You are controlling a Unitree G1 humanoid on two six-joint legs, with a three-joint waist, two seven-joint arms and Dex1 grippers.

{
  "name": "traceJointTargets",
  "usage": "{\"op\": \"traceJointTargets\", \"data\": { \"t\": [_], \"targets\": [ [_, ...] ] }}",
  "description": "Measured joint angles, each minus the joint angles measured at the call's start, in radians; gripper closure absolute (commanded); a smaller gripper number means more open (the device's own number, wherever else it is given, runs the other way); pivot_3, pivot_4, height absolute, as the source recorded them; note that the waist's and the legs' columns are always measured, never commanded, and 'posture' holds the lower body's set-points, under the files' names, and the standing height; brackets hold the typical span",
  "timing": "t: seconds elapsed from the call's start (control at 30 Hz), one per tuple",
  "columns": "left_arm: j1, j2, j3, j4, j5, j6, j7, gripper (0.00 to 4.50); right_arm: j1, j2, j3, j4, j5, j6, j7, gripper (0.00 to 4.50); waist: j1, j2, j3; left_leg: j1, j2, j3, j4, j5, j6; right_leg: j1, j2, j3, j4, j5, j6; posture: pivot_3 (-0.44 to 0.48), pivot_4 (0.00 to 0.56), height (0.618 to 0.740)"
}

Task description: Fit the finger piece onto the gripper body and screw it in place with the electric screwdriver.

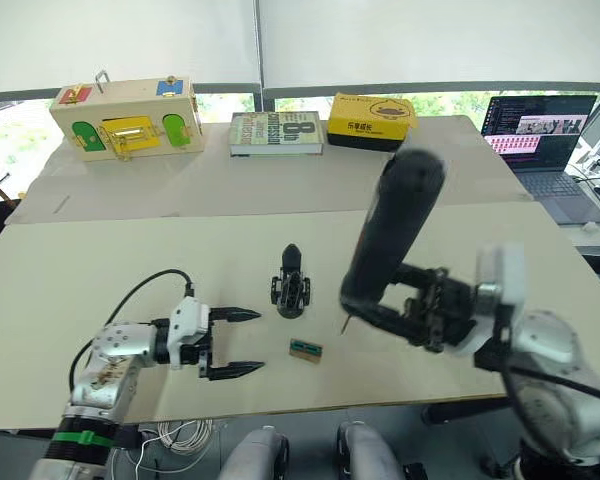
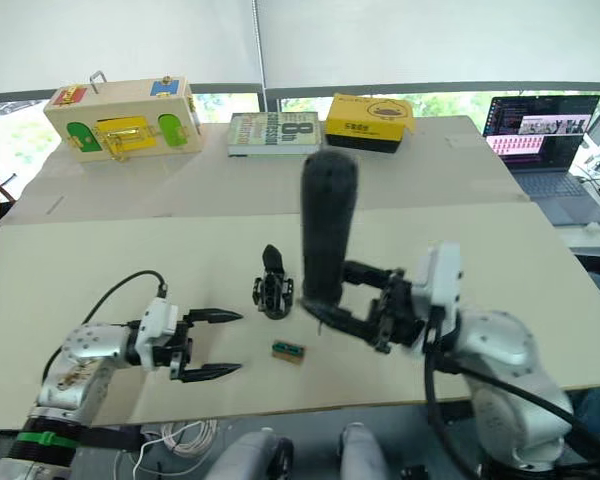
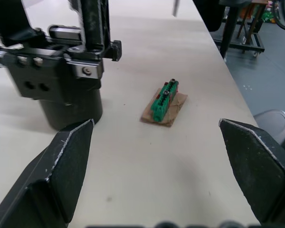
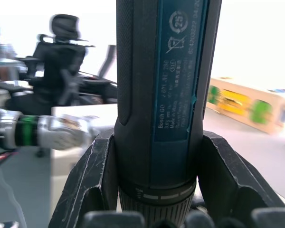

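The gripper body [image 1: 291, 285] stands on the table's middle on its round base [image 3: 71, 107], with a pointed black finger rising from it. I cannot tell whether that finger is the finger piece. The electric screwdriver [image 1: 392, 230] is held up off the table to the right of the body, tilted, with its thin bit [image 1: 346, 324] pointing down above the tabletop. My right gripper [image 1: 380, 303] is shut on its lower barrel [image 4: 156, 118]. My left gripper [image 1: 260, 340] is moving, open, above the table near the front edge, left of the body, with nothing between its fingers [image 3: 61, 166].
A small green-topped block [image 1: 305, 349] on a brown base lies between the two grippers. At the back stand a wooden latch box [image 1: 125, 118], a book [image 1: 276, 132] and a yellow box [image 1: 370, 120]. A laptop [image 1: 540, 130] sits at the back right.
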Motion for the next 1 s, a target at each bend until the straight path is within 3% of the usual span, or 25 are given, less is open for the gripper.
{"op": "traceJointTargets", "data": {
  "t": [0.4, 1.0],
  "targets": [
    [-0.002, -0.034, -0.087, -0.007, 0.067, -0.013, 0.072, 0.00, -0.039, -0.047, 0.139, 0.133, -0.013, -0.166, 0.056, 2.58, 0.003, 0.000, 0.000, -0.001, 0.002, 0.000, 0.000, 0.001, 0.001, -0.002, 0.002, 0.000, 0.000, 0.001, -0.001, 0.000, 0.150, 0.740],
    [-0.038, -0.092, -0.165, 0.007, 0.124, -0.043, 0.121, 0.00, -0.041, -0.094, 0.201, 0.150, -0.018, -0.202, 0.045, 2.58, 0.007, 0.000, 0.000, 0.000, 0.001, 0.000, 0.000, 0.001, 0.001, 0.000, 0.001, 0.000, 0.000, 0.001, -0.001, 0.000, 0.150, 0.740]
  ]
}}
